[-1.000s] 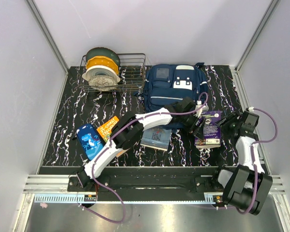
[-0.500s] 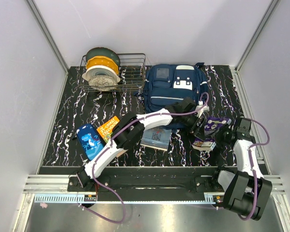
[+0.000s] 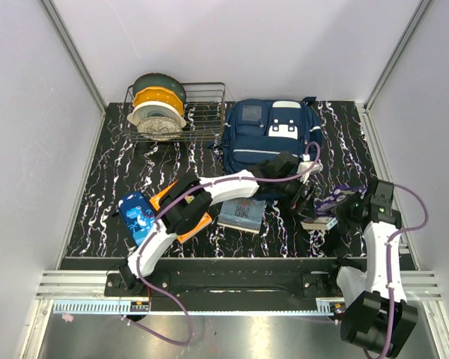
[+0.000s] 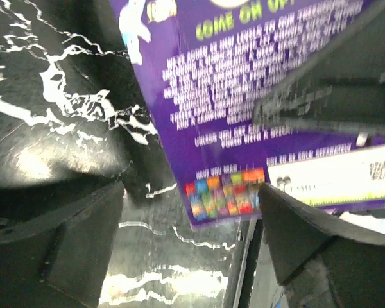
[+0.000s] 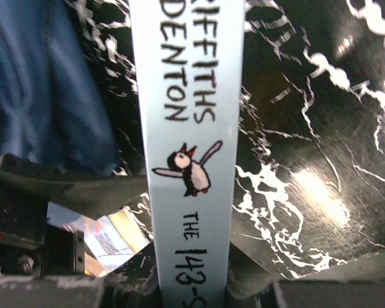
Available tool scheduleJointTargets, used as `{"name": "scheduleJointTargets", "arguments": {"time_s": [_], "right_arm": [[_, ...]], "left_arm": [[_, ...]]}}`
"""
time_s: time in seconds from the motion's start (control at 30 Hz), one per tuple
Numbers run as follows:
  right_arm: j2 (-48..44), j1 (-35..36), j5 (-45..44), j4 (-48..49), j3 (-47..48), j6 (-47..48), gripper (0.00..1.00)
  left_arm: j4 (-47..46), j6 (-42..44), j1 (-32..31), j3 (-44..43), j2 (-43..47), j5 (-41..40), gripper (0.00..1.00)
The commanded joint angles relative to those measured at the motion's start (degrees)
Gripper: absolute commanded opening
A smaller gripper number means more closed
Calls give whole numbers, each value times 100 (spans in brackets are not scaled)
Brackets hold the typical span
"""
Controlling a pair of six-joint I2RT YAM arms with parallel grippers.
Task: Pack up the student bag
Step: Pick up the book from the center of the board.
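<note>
A wire rack (image 3: 203, 112) of plates and bowls is set rear left. The soft navy student bag (image 3: 271, 138) is laid flat mid-rear on the veined table (image 3: 108, 176). The left gripper (image 4: 191, 218) is spread wide beside a purple book (image 3: 328, 203), which is pinched at its spine by the right gripper (image 3: 343, 209) near the right edge.

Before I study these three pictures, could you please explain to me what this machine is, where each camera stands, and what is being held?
It is a robot: two arms bolted at the near edge of a black marbled table. The wide picture looks down from above; the other two come from a camera on each wrist. On the table are a navy backpack, a wire rack holding plates and bowls, a blue pencil case, an orange book and a grey book. The right gripper is shut on the spine of a purple book. The left gripper is open, with that book's back cover close before it.
</note>
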State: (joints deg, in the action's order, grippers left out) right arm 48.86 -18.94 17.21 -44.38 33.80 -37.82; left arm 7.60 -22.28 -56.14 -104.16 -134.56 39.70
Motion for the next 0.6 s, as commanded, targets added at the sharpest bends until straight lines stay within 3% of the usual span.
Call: {"name": "scheduleJointTargets", "arguments": {"time_s": [0.0,0.13,0.27,0.4,0.5,0.57], "right_arm": [[-114,39,-113,35,926,126,1],[-140,39,623,122,1417,538,0],[-228,39,1957,411,1708,785,0],[-298,48,4267,1638,1656,461,0],[-597,57,4956,2755,1402,-128,0],[-580,135,5273,3197,1270,-497,0]], "left_arm": [[-364,470,-20,580,1447,-884,99],[-468,681,120,1387,2371,-1237,99],[-680,463,742,1907,3242,-711,99],[-532,268,1333,2136,4120,-937,99],[-259,374,1553,2110,4437,-1131,99],[-372,-71,1710,2102,4474,-1001,99]]}}
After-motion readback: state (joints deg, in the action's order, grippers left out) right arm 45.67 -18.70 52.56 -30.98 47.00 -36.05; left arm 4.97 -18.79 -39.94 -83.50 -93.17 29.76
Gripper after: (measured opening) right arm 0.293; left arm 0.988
